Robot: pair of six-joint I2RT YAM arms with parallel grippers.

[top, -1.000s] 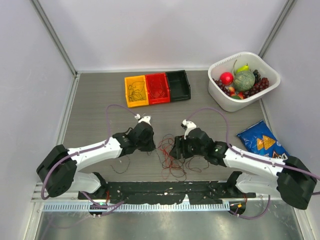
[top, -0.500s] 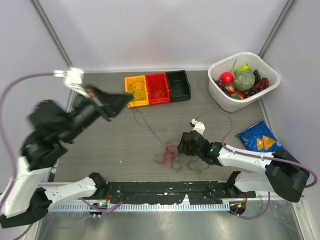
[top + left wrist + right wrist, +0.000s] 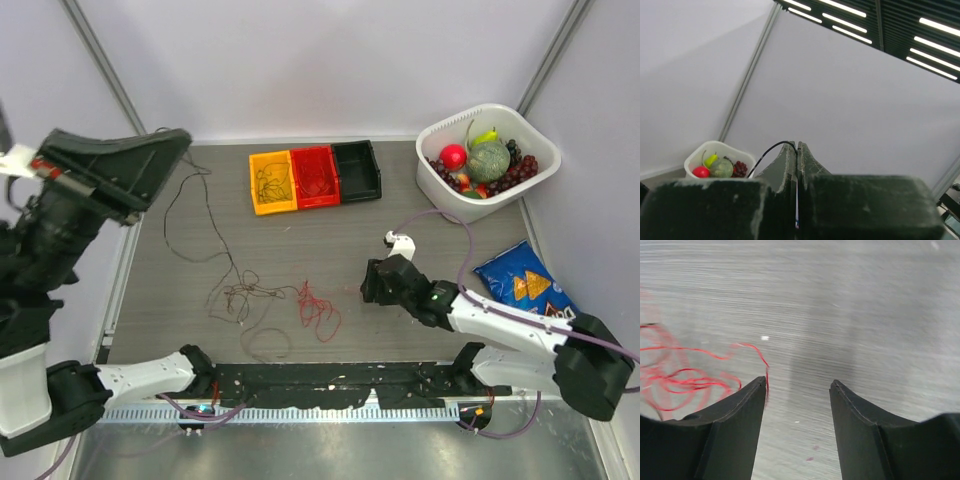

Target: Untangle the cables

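My left gripper [image 3: 180, 140] is raised high at the far left, shut on a thin dark cable [image 3: 240, 296]. The cable hangs from it down to a loose dark tangle on the table's left middle. In the left wrist view the jaws [image 3: 797, 145] are pressed together with the black wire [image 3: 767, 151] coming out at their tips. A red cable [image 3: 318, 308] lies in curly loops in the near middle, still joined to the dark tangle by a dark strand. My right gripper [image 3: 368, 286] is low over the table just right of the red cable, open and empty [image 3: 797, 382]. The red loops [image 3: 680, 385] lie beside its left finger.
Yellow [image 3: 272, 182], red [image 3: 314, 176] and black [image 3: 357, 170] bins stand in a row at the back, the yellow and red ones holding wires. A white basket [image 3: 440, 205] of fruit is at the back right. A blue chip bag [image 3: 522, 283] lies at the right.
My left arm has swung up and to the left, drawing the dark cable out of the pile. The dark loops now lie left of the red ones. My right gripper has shifted slightly right.
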